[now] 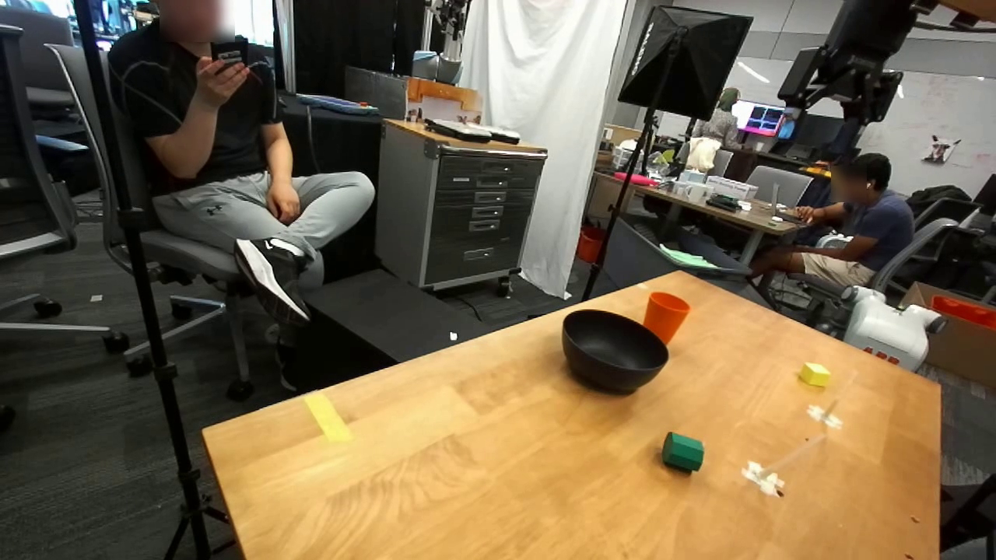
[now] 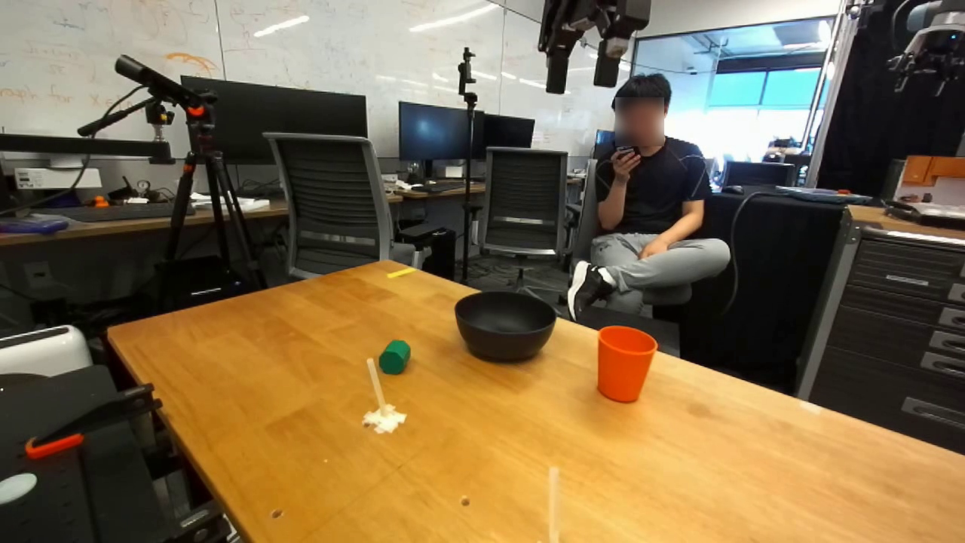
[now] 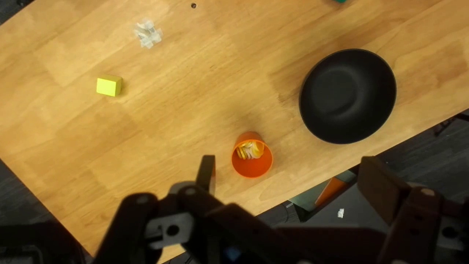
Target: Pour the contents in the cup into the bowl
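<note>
On the pale brown wooden table (image 1: 467, 467) before you, the task looks to be at its approach step: nothing is grasped yet. Your black two-fingered gripper (image 2: 581, 78) hangs well above the tabletop, fingers spread wide with nothing between them. The smooth round black bowl (image 3: 366, 110) sits upright, mouth facing up. Near it but apart, close to the table's edge, stands the tapered orange plastic-looking cup (image 2: 624, 369). In the wrist view the cup appears nearer one finger than the other, so your next move likely calls for centring over it, then lowering with a finger either side of its wall before you squeeze. The cup's long axis is vertical: wide mouth up, narrow base on the wood. I'd hold that axis through the lift and tip it only once the mouth is over the bowl. The small yellow and whitish bits (image 3: 250, 150) lie low inside the cup, so expect to need a generous tilt.
</note>
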`<control>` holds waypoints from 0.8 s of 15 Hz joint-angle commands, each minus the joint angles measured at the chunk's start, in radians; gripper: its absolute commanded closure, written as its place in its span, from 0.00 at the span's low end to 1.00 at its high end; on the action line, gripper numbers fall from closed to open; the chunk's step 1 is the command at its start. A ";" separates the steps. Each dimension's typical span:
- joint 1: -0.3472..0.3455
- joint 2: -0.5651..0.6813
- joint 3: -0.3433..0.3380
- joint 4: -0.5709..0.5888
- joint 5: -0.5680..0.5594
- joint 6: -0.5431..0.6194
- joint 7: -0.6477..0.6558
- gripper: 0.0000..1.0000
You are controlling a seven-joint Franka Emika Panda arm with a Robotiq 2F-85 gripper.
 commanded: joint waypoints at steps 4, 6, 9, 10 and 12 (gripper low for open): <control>0.004 0.010 -0.004 0.026 0.002 -0.018 -0.001 0.00; 0.004 0.010 -0.004 0.027 0.002 -0.019 -0.001 0.00; -0.001 0.010 -0.006 0.019 0.025 0.013 0.008 0.00; -0.006 0.024 -0.008 0.035 0.045 0.020 0.019 0.00; -0.017 0.065 -0.012 0.078 0.089 0.033 0.037 0.00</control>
